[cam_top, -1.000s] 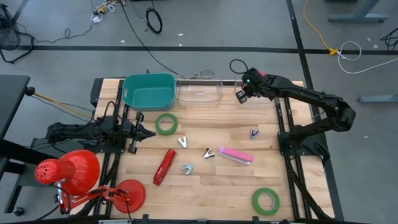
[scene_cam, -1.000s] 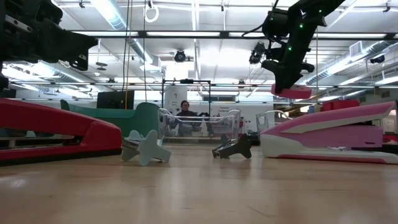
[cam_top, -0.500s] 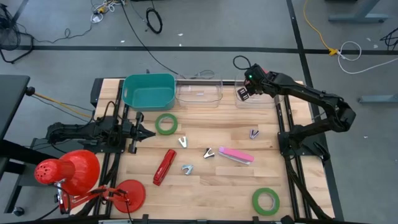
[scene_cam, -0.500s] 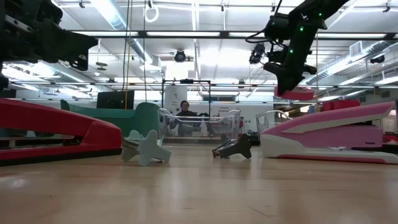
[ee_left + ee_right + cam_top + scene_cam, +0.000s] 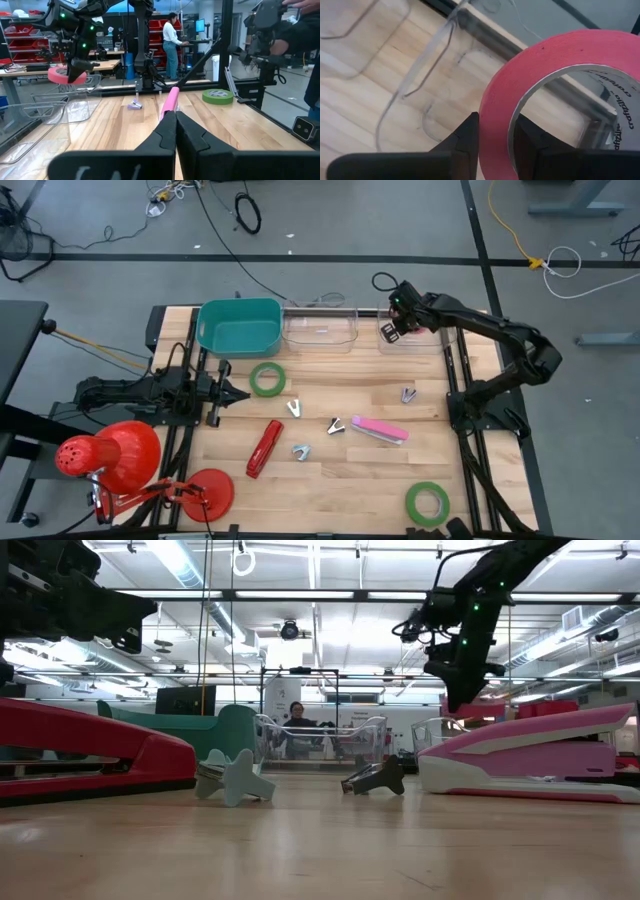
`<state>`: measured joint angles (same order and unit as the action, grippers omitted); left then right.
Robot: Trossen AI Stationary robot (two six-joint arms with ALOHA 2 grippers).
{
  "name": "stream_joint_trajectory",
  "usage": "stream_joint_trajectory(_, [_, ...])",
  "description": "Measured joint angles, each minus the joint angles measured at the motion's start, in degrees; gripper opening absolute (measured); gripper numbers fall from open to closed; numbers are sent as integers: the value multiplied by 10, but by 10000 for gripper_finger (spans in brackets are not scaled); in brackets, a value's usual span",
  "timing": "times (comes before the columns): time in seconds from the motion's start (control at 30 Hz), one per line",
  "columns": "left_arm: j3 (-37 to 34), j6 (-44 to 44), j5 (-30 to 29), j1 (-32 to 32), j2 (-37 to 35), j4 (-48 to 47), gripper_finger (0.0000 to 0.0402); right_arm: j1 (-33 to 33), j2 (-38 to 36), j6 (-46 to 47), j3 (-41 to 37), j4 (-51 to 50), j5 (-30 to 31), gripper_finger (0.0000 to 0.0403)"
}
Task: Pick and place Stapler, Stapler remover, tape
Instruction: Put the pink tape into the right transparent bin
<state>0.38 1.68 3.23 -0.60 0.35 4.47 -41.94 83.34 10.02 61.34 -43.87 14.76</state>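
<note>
R gripper [image 5: 495, 145] is clamped on the red-pink tape roll [image 5: 545, 100], fingers pinching its wall – one inside the ring, one outside. It hangs over the small clear plastic bin [image 5: 408, 333] at the table's far right corner; roll not dropped yet as far as I can tell. L gripper [image 5: 175, 131] is fully closed on nothing, parked at the left side of the table.

Progress, judging from layout – early. Teal plastic bin [image 5: 238, 326] looks empty from above, middle clear bin [image 5: 321, 329] too; can't rule out small stuff inside.

Left on the wooden table [image 5: 330, 490]:
- green tape roll [image 5: 267, 379] just in front of the teal bin
- second green tape roll [image 5: 427, 502] near front right corner
- red stapler [image 5: 264, 448] and pink stapler [image 5: 379, 429], mid-table
- several small staple removers: one by the red stapler [image 5: 301, 450], a pale one [image 5: 293, 409], a dark one [image 5: 336, 425], a purple one [image 5: 406, 394] closer to the R arm

So approx one item in hand, rest untouched. Next prob release over the clear bin.
</note>
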Motion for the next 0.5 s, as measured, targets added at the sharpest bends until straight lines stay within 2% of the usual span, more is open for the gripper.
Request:
stream_joint_trajectory(0.17, [0, 0, 0, 0, 0, 0, 3, -7, 25, 0, 0, -2, -26, 86])
stream_joint_trajectory(0.5, [0, 0, 0, 0, 0, 0, 3, -8, 48, -15, 0, -3, -34, 86])
